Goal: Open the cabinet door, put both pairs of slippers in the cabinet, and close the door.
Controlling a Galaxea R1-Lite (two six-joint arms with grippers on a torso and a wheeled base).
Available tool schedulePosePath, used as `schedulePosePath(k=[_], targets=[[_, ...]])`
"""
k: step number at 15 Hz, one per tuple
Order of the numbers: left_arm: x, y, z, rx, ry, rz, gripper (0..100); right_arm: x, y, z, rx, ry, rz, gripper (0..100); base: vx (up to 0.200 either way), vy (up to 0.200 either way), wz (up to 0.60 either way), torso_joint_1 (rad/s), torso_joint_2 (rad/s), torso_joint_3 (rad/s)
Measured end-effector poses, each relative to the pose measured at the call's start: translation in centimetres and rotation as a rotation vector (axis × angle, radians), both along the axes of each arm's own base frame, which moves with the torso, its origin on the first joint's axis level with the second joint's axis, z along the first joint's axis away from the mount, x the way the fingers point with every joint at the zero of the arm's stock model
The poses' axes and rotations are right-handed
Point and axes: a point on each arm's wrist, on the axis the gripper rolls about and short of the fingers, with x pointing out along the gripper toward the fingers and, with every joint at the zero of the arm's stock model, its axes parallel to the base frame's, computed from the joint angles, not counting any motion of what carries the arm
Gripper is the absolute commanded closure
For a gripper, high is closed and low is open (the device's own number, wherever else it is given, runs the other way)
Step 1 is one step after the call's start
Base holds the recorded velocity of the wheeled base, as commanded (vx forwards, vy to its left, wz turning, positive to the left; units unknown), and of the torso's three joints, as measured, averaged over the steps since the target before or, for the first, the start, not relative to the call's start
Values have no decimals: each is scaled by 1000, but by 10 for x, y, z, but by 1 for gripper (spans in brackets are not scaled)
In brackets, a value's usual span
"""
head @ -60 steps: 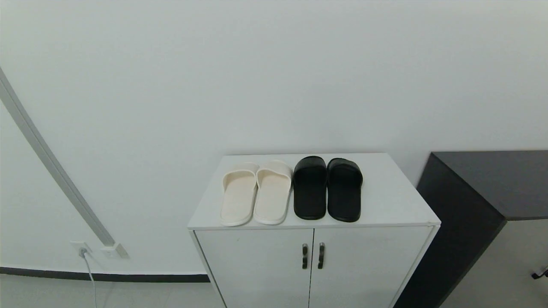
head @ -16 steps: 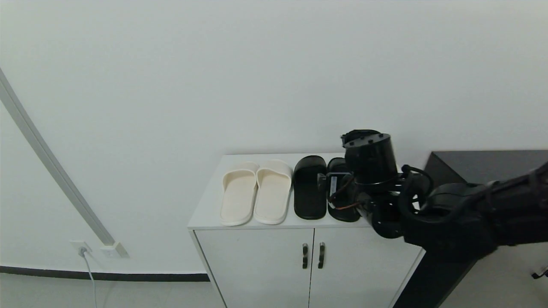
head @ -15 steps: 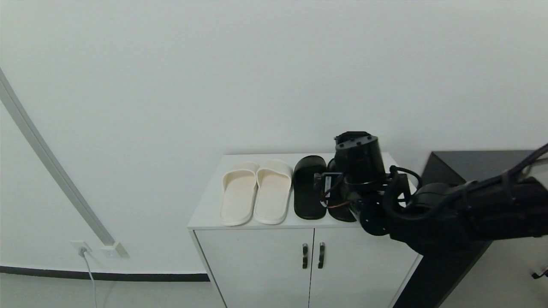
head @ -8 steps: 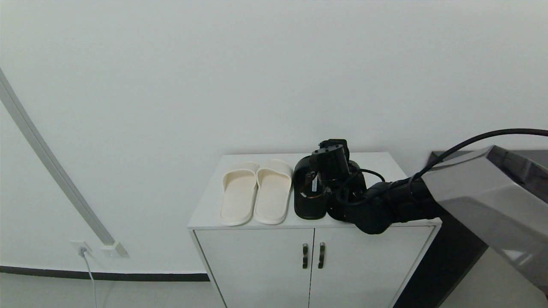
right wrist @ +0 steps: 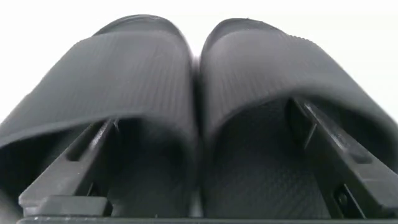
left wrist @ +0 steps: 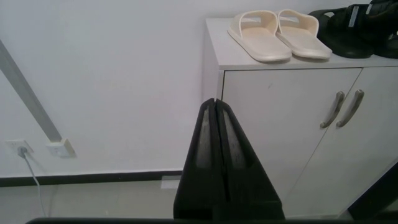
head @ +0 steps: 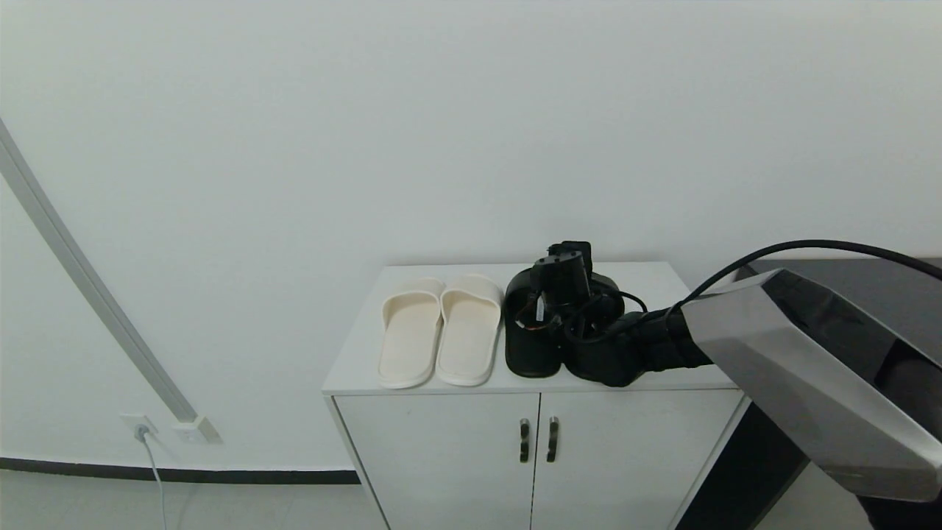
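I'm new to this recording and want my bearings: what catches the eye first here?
The right gripper sits on the cabinet top, one finger under each strap of the black slippers. Beside them, toward the robot's left, lies the white pair; below, both cabinet doors are shut.

The right arm (head: pixel 795 368) has an angular silver-grey shell on the forearm, and its wrist (head: pixel 611 353) is round and black. A thick black cable (head: pixel 809 242) arches over the shell. The left claw (left wrist: pixel 215 106) is black, with two flat, long fingers (left wrist: pixel 202 149).
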Motion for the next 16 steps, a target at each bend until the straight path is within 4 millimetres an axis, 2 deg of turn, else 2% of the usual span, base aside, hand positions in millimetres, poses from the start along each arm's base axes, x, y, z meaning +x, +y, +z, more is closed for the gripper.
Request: schedulePosePath(k=[6, 10, 13, 16], targets=[[0, 0, 0, 0, 0, 0, 100, 2, -1, -4, -12, 3, -11, 100, 0, 0, 0, 0, 0, 0], [0, 0, 0, -1, 0, 0, 100, -1, -3, 4, -11, 1, -11, 100, 0, 0, 0, 0, 0, 0], [0, 0, 0, -2, 0, 0, 100, -15, -12, 17, -14, 8, -3, 100, 0, 0, 0, 0, 0, 0], [0, 0, 0, -2, 0, 0, 100, -44, -22, 35, -18, 23, 32, 100, 0, 0, 0, 0, 0, 0]])
